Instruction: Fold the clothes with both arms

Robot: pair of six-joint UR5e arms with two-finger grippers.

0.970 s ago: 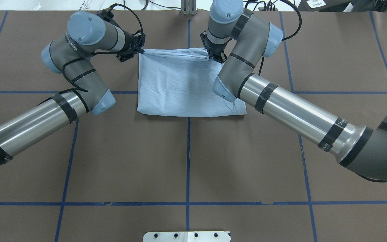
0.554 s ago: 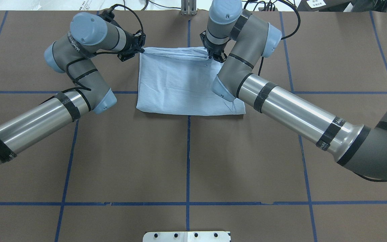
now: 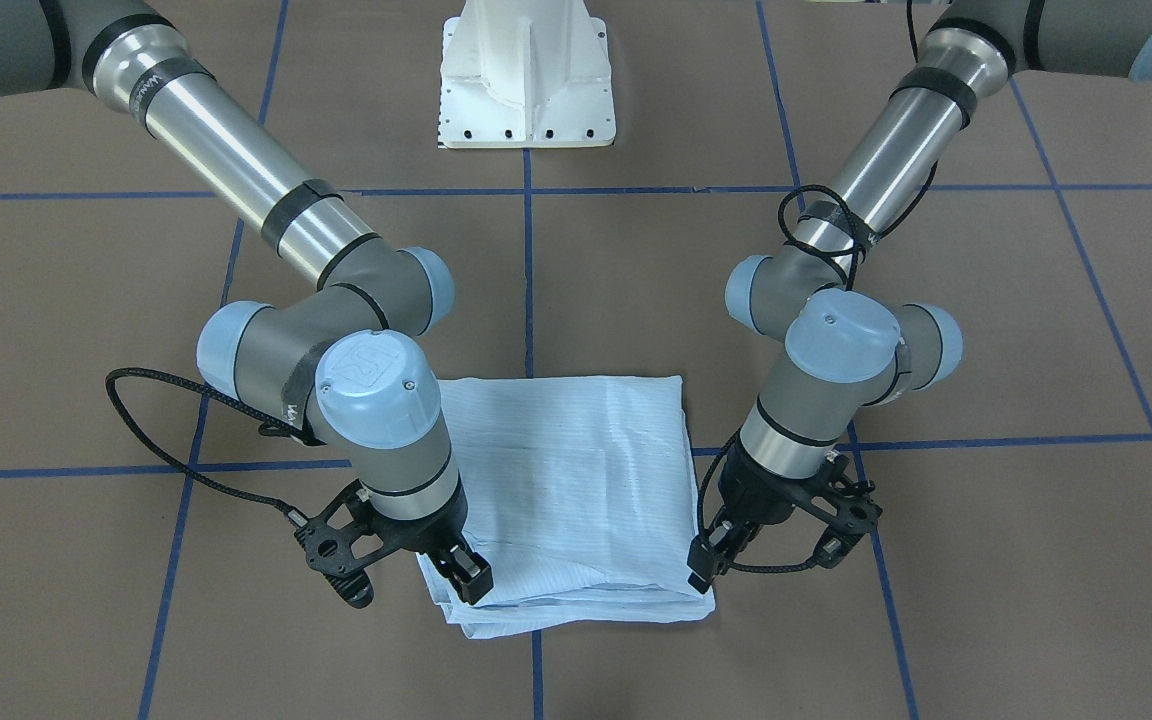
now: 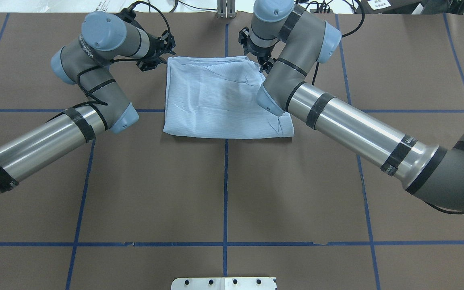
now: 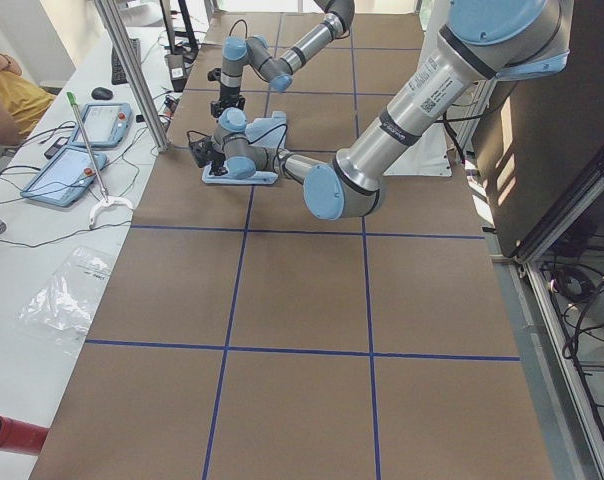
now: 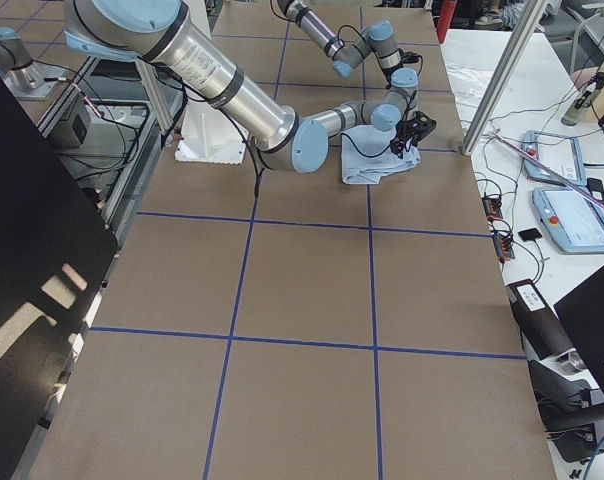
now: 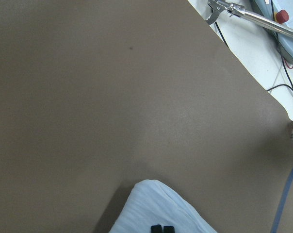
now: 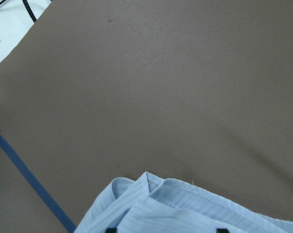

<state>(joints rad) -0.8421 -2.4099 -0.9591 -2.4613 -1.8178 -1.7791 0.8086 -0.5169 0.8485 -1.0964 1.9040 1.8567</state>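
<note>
shirt (image 4: 224, 100) lies folded on the table's (image 4: 224, 181) far side, its far edge now laid down: right gripper (image 8: 166, 229) has let go, left gripper (image 7: 162, 228) is now opening at its corner too, so this fold seems nearly finished.

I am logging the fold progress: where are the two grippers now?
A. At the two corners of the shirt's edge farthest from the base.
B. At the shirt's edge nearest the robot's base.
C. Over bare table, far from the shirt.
A: in the front-facing view the left gripper and right gripper sit at the two corners of the shirt on the side away from the white base.
</note>
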